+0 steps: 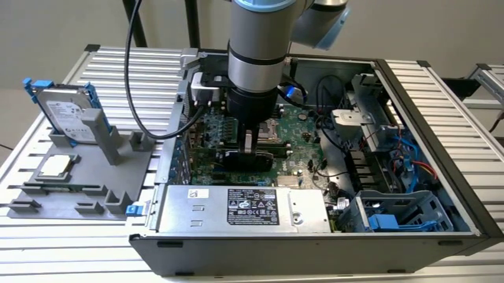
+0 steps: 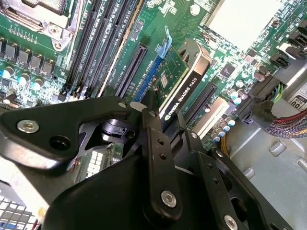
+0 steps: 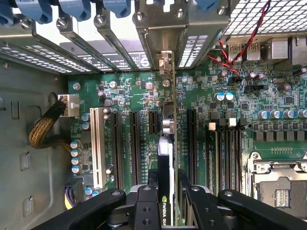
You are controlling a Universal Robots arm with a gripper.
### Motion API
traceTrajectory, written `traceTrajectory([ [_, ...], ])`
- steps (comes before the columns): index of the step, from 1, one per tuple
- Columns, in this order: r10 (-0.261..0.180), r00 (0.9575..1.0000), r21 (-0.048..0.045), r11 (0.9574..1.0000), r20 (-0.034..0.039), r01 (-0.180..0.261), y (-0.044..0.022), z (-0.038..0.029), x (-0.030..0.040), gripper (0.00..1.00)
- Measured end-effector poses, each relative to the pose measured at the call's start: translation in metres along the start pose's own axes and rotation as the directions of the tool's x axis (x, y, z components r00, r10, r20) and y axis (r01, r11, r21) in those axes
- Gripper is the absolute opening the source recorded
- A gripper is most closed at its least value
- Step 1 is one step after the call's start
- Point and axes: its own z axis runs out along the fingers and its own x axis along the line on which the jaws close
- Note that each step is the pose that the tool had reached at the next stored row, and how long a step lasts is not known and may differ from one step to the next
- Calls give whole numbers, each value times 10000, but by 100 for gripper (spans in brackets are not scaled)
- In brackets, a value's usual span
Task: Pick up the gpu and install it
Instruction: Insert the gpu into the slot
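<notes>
Inside the open computer case [image 1: 441, 147], the end effector [image 3: 167, 191] is clamped on the gpu [image 3: 165, 158], held on edge over the motherboard [image 3: 283, 139] among the expansion slots (its bracket end toward the rear slot covers). A hard drive [image 1: 67, 112] stands on the surface [image 1: 63, 247] beside the case.

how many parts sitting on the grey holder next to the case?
2. A hard drive stands upright at the grey holder far end; a square chip lies flat nearer the camera. None seem hidden. The graphics card is in the gripper, inside the case.
</notes>
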Motion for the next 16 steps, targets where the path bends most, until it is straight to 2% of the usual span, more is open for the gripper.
traceTrajectory([
  [5, 2, 10000, -2, 10000, 5, -2, 1, 2, 0, 0],
  [6, 3, 10000, 3, 10000, 13, -3, 1, 6, -1, 100],
  [11, -1, 10000, 0, 10000, 1, 1, 0, 1, 0, 100],
  [12, -1, 10000, -2, 10000, -3, 1, 0, -16, 2, 100],
  [16, 1, 10000, 0, 10000, 0, -1, 4, -194, 10, 100],
])
